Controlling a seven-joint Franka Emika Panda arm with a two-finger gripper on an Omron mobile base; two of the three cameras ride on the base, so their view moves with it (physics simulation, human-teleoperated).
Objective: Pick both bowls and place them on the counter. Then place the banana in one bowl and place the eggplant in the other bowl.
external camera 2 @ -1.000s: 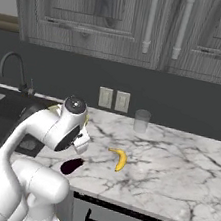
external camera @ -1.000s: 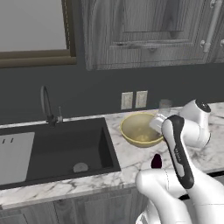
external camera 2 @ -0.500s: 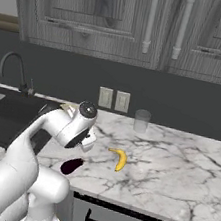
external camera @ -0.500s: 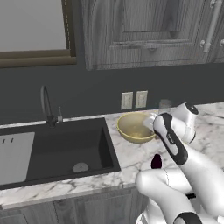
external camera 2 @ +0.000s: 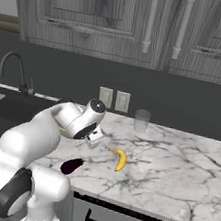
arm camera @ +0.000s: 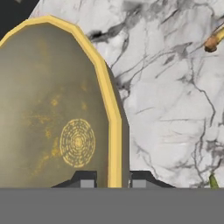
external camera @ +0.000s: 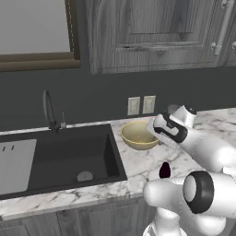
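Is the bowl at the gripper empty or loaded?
Empty. The hand view shows the bowl with its bare patterned bottom; banana and eggplant lie on the counter.

Open marble counter (external camera 2: 172,178) beyond banana (external camera 2: 120,159) and eggplant (external camera 2: 71,165).

The counter (external camera 2: 172,178) was a white marble worktop with grey veining, running along the dark wall beneath the grey wood cabinets. A black sink basin (external camera: 60,159) was set into it at its left end, with a dark faucet (external camera: 48,113) standing behind. Just right of the basin, a tan-yellow bowl (external camera: 138,135) sat on the marble near the wall outlets. The eggplant (external camera 2: 71,165) lay close to the front edge, the banana (external camera 2: 119,159) a little to its right, apart from it. A clear glass (external camera 2: 141,121) stood upright by the wall.
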